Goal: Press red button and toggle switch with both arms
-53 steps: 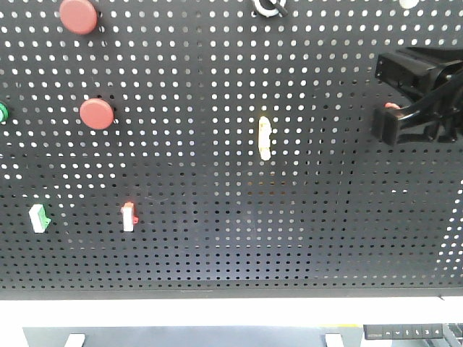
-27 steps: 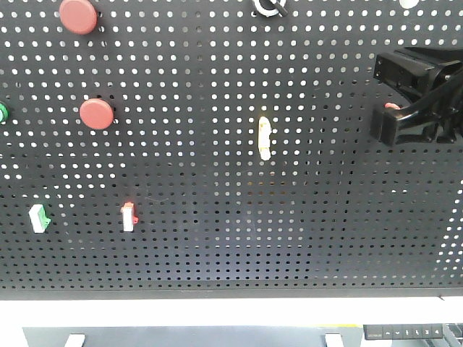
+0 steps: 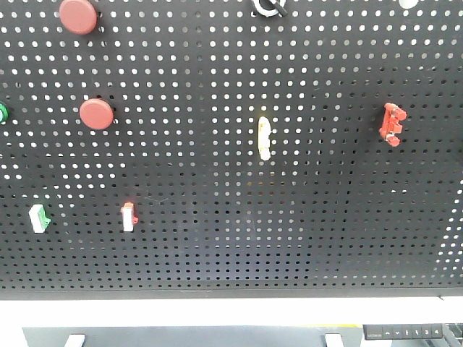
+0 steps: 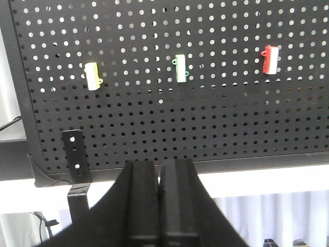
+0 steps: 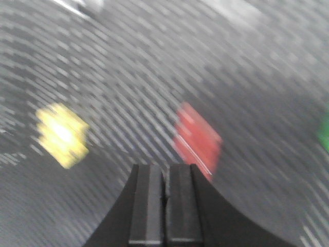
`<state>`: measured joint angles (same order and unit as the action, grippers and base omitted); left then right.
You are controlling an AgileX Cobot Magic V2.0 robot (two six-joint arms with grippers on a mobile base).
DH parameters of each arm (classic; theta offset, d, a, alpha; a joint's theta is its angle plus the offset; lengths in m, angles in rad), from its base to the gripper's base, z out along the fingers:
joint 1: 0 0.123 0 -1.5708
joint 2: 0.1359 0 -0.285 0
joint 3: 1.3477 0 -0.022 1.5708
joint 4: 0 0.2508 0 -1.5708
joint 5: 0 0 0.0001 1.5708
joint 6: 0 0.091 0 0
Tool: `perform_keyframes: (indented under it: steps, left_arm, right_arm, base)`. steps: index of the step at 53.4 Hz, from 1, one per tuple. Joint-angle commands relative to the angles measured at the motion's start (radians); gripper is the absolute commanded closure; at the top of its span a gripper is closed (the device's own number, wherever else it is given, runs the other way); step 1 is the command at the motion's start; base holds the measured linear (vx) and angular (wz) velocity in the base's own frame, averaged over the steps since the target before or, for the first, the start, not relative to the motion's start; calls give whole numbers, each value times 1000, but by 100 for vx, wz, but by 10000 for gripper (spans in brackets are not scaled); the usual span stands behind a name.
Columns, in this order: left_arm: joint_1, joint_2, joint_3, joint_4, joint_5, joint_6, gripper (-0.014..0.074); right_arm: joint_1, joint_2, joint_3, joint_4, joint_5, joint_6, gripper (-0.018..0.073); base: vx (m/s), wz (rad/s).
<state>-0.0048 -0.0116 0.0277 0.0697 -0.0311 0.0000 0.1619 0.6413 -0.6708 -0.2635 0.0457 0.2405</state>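
Note:
Neither arm shows in the front view. The red toggle switch (image 3: pixel 391 123) sits bare at the right of the black pegboard (image 3: pixel 231 238). Two round red buttons are at upper left, one at the top edge (image 3: pixel 78 14) and one lower (image 3: pixel 96 113). My left gripper (image 4: pixel 160 170) is shut and empty, below the pegboard's lower edge (image 4: pixel 205 164). My right gripper (image 5: pixel 165 171) is shut and empty. Its view is motion-blurred, with a blurred red shape (image 5: pixel 198 140), probably the toggle switch, just up and right of the fingertips.
On the board are also a pale yellow lever (image 3: pixel 265 138), a white switch with a red tip (image 3: pixel 128 216), a green-and-white switch (image 3: pixel 37 217) and a green knob (image 3: pixel 2 113) at the left edge. The left wrist view shows three small switches (image 4: pixel 180 68) and a bracket (image 4: pixel 74 159).
My right arm, which stood over the toggle switch at the right edge, has pulled out of the front view. The toggle switch now shows in full. The left side has not changed.

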Motion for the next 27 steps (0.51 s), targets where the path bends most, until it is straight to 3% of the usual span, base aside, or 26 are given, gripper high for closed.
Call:
perform_keyframes:
  steps: [1,7,14,23,27]
  left_arm:
    - [-4,-5,11,-8,-82,-12,594]
    - [-4,-5,11,-8,-82,-12,594]
    - [-4,-5,11,-8,-82,-12,594]
    - [-4,-5,11,-8,-82,-12,594]
    - [-4,-4,11,-8,-81,-12,594]
  right_arm:
    - [-101,-146,141,73,-96,-72,559]
    - [-160,-327,345,126,-89,-131,559]
    - [-169,-529,567,174,-85,-175,559]
    - [-169,-670,711,192,-102,-164,559]
    - [-167,-669,707,192,-40,-164,559]
  base:
    - [0,0]
    - [0,0]
    - [0,0]
    - [0,0]
    - [0,0]
